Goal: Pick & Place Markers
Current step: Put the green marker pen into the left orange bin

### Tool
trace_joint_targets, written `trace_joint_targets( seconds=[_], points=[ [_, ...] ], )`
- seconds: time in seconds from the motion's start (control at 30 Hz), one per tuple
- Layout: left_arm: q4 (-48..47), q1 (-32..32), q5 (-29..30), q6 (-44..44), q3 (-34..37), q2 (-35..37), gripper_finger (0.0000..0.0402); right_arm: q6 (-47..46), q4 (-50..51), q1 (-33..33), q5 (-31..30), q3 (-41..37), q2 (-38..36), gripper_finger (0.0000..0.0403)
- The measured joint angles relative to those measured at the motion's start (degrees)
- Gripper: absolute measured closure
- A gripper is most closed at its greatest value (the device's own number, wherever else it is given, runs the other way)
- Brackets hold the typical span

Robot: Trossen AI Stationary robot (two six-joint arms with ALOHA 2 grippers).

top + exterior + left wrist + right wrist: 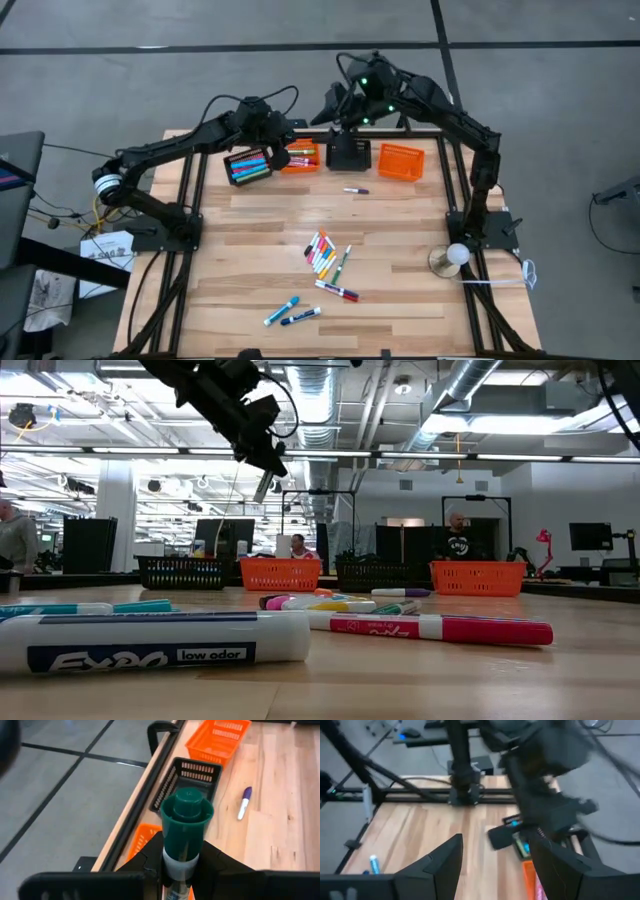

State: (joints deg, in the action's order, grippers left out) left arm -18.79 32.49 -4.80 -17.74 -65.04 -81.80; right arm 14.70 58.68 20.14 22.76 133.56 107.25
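**Green marker held over the baskets**

Your left gripper [182, 870] clamps a green marker [186, 822] above the baskets [300, 158] at the wood table's [400, 310] far edge. Your right gripper [495, 865] hangs unclenched, empty. More markers [325, 258] lie mid-table. People [458, 540] stand in the room behind.

Two matte black jointed arms [170, 150] trailing black cables; green lights glow on one.
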Motion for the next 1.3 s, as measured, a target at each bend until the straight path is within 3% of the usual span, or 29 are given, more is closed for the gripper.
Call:
trace_joint_targets(
  seconds=[0.17,0.37,0.47,0.57,0.77,0.87,1.07,1.3],
  points=[
    [-0.11,0.96,0.12,0.16,0.00,1.79,0.0344,-1.09,9.32,3.45,-4.08,-0.02,-1.96,0.0184],
    [-0.34,0.89,0.02,0.28,-0.02,2.73,0.0344,1.24,11.07,5.23,5.96,-3.23,-7.07,0.0184],
    [-0.33,0.89,0.04,0.37,-0.02,2.71,0.0344,0.70,2.05,4.29,7.21,-14.62,-11.72,0.0184],
    [-0.35,0.89,0.02,1.14,-0.02,2.71,0.0344,-3.08,-8.87,4.72,6.13,-31.63,-19.20,0.0184],
    [-0.26,0.53,0.06,1.27,-0.02,2.71,0.0344,-13.66,-39.27,6.93,5.72,-63.95,-39.11,0.0184],
    [-0.22,-0.21,0.03,1.47,-0.02,2.52,0.0344,-17.31,-47.37,7.43,5.67,-75.68,-46.89,0.0184],
    [-0.18,-2.97,0.24,2.14,-2.66,-2.66,0.0344,-21.81,-61.33,7.43,4.90,-90.68,-57.72,0.0184],
    [-6.58,-3.41,0.58,0.36,-10.23,-11.21,0.0344,-23.78,-68.45,7.43,3.76,-97.84,-64.26,0.0185]
  ],
)
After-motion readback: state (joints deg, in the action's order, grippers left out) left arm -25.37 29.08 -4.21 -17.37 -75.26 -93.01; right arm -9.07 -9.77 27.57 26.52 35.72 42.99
